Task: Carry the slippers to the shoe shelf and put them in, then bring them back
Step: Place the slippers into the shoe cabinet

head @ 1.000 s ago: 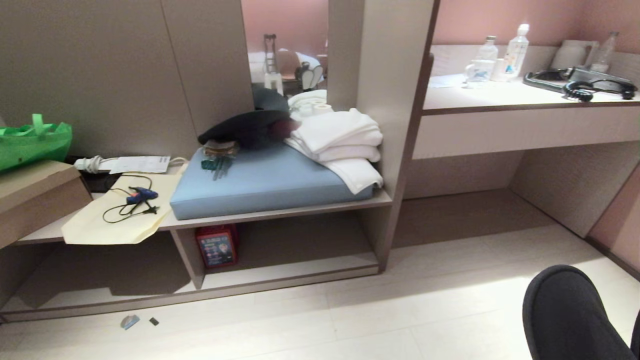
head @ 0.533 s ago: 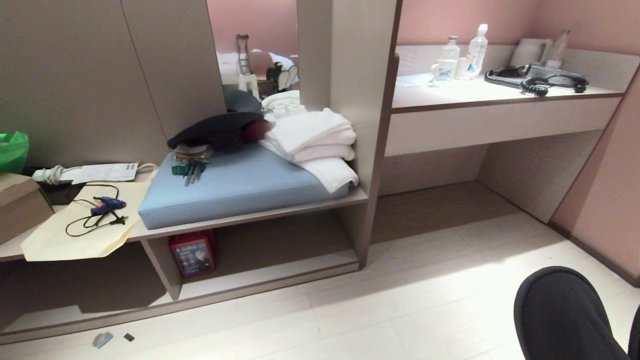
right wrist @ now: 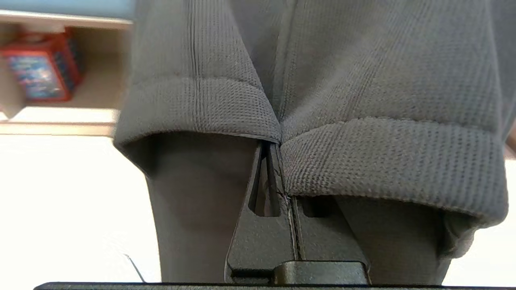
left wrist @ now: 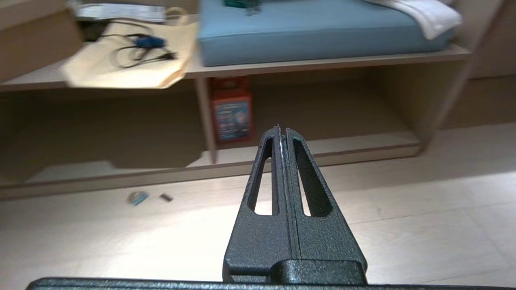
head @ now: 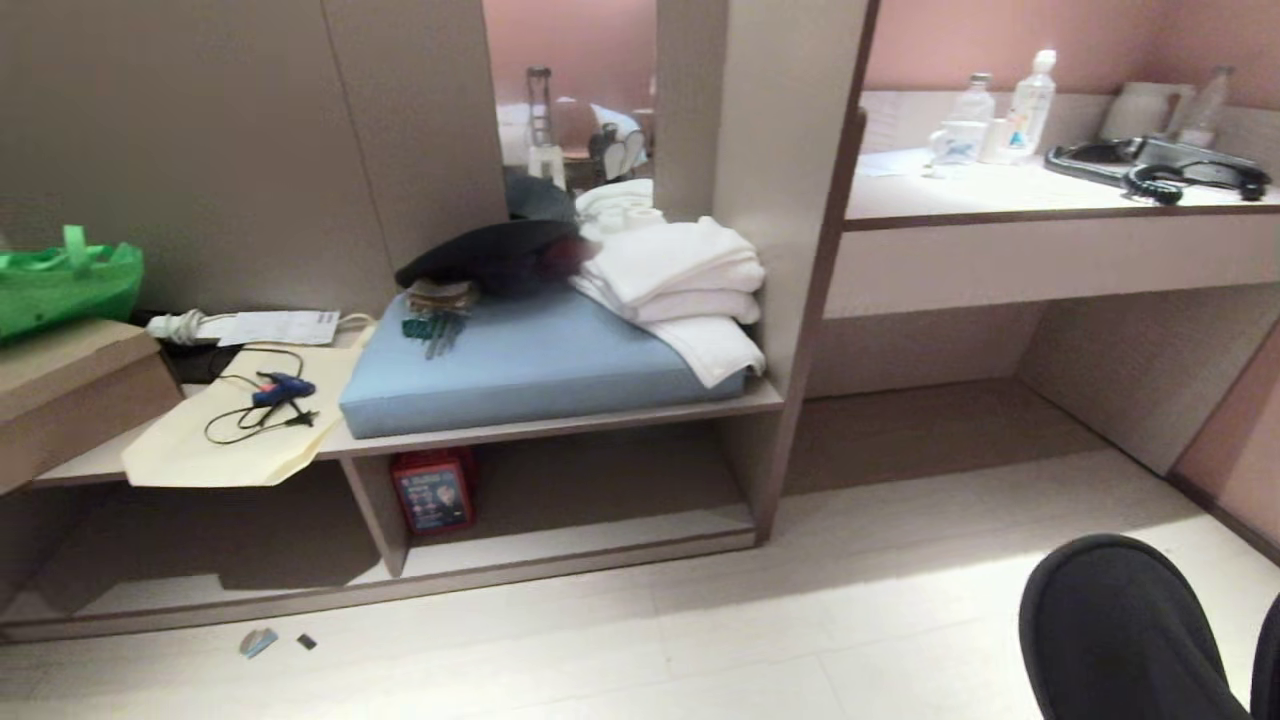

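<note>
The dark grey fabric slippers [head: 1120,630] hang at the lower right of the head view, above the pale floor. In the right wrist view my right gripper [right wrist: 271,147] is shut on the slippers [right wrist: 363,121], pinching the inner edges of the pair together, with its tips hidden in the fabric. The shoe shelf [head: 580,545], a low open cubby with a pale bottom board and a divider, lies ahead and to the left. My left gripper [left wrist: 281,129] is shut and empty, pointing at the shoe shelf [left wrist: 363,143] from above the floor.
A red box [head: 432,490] stands in the cubby beside the divider. Above it lie a blue cushion [head: 530,365], white towels [head: 680,280] and a dark clothing bundle [head: 490,258]. The desk counter [head: 1040,190] with bottles is at the right. Small scraps [head: 260,642] lie on the floor.
The whole head view swung to one side and came back, so the camera moved. The slippers stay in my right gripper at the lower right.
</note>
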Available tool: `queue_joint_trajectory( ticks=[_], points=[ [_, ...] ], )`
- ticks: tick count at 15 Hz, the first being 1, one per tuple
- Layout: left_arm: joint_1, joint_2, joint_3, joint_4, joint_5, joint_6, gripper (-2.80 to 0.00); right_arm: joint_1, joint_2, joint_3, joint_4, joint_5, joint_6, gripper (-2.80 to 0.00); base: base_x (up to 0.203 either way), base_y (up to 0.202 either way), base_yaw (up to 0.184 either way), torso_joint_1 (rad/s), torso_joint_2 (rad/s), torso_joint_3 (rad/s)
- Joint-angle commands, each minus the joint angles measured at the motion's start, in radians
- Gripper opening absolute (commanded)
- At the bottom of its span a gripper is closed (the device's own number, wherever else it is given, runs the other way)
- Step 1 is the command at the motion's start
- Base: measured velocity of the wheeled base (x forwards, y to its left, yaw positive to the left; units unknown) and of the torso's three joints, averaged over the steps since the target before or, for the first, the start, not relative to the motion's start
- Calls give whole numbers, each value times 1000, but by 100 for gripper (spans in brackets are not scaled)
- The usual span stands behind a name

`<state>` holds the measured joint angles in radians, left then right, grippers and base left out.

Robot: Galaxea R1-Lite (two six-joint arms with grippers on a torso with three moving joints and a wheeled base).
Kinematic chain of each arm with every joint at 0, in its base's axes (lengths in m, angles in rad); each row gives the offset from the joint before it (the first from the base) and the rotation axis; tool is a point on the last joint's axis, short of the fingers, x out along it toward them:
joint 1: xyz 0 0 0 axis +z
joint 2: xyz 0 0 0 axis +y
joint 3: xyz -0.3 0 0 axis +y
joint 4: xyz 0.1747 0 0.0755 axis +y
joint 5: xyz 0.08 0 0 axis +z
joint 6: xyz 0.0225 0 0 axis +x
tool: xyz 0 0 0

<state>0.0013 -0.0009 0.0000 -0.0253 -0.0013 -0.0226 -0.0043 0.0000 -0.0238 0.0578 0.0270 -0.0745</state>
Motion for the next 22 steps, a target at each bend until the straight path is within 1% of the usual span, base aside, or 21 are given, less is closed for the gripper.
queue_joint_trajectory(
  ticks=[1, 3, 16, 22],
  points=[
    [0, 1, 8, -1, 0, 0, -280, 0, 2, 0, 0, 1, 1, -280, 3, -13, 162, 0, 2, 0],
    [0, 1, 8, -1, 0, 0, -280, 0, 2, 1, 0, 1, 1, -280, 1, -8, 105, 1, 0, 5],
    [0, 1, 8, -1, 0, 0, -280, 0, 2, 1, 0, 1, 4, -280, 0, 0, 0, 0, 0, 0],
    [0, -1, 8, -1, 0, 2, -280, 0, 2, 0, 0, 1, 5, -280, 171, 0, -1, 2, 3, 2]
  ],
)
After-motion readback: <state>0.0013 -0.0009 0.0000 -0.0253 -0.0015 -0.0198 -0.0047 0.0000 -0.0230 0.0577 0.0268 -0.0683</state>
